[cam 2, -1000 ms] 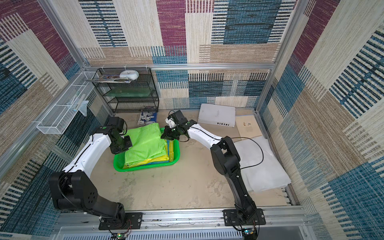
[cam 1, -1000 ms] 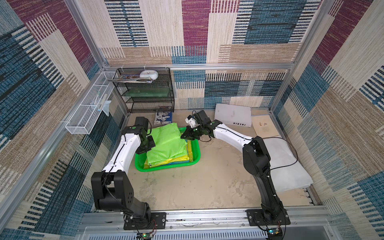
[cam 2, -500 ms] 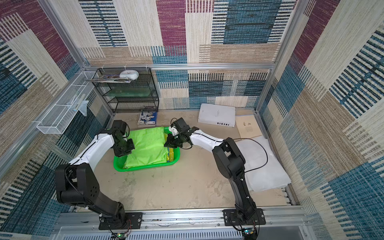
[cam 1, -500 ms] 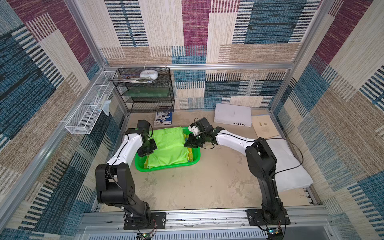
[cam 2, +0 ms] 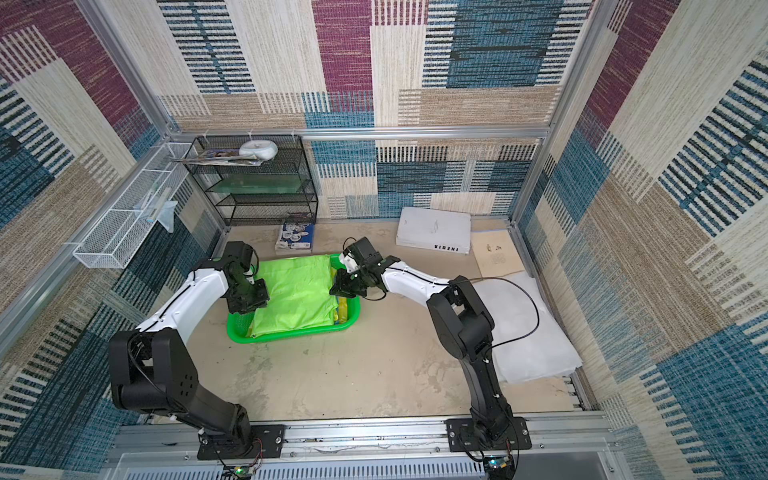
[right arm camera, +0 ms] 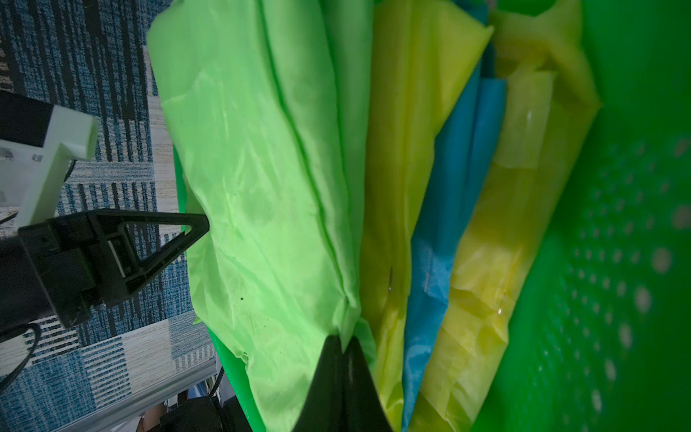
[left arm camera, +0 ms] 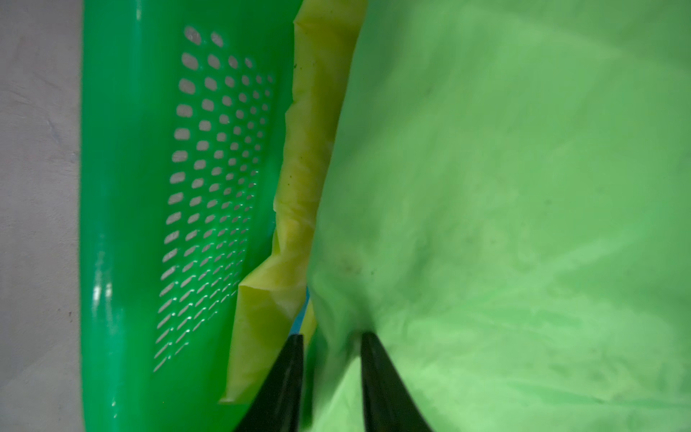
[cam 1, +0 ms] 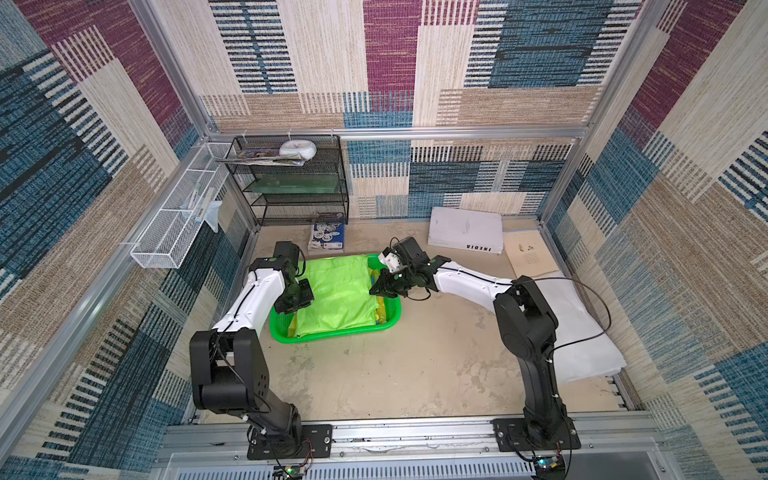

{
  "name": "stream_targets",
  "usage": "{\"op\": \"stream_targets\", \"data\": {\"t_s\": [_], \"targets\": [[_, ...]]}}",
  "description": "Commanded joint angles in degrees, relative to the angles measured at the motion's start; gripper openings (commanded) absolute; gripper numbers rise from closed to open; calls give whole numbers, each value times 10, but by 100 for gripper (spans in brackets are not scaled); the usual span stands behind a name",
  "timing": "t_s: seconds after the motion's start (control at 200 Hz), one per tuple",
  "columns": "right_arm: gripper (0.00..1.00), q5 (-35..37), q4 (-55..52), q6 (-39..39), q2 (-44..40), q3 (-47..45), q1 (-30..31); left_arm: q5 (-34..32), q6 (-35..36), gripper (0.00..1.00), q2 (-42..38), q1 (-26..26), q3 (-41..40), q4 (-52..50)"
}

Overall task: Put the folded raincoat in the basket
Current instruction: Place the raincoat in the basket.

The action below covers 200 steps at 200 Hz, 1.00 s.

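Here, left gripper (left arm camera: 329,336): jaws parted around the raincoat (cam 1: 336,295) at its left edge; perhaps touching it, the view is blurred.
right gripper (right arm camera: 342,342): fingers (right arm camera: 329,374) pinched together on the raincoat's right edge.
raincoat: flat inside the basket (cam 1: 332,337), atop a yellow sheet (right arm camera: 407,149) and a blue sheet (right arm camera: 456,179); long axis near-to-far.

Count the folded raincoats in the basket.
3 at least: green raincoat on top, yellow raincoat beneath it, blue raincoat lower; more may be hidden.

right claw (right arm camera: 342,344) pinching raincoat (right arm camera: 261,179), green basket (right arm camera: 628,194)
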Motion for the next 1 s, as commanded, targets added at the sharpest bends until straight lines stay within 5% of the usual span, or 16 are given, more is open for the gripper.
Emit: {"op": "stream_targets", "data": {"t_s": [0.0,0.075,0.265,0.486,0.606,0.766,0.997], "targets": [[37,19,-28,-26,-14,18,1,-8,7,49,-14,1,4,-19],[47,34,-57,-45,-24,34,0,-13,8,51,-33,1,8,-24],[53,95,-128,-94,-62,53,-6,23,32,50,-87,2,24,-41],[65,255,-215,-145,-44,89,-11,99,38,51,-126,1,18,-45],[65,246,-248,-159,5,132,-11,116,37,51,-135,0,5,-45],[59,257,-244,-150,30,131,-14,60,36,51,-149,0,-26,-39],[48,311,-257,-186,-31,39,-30,92,40,51,-176,1,-54,-26]]}}
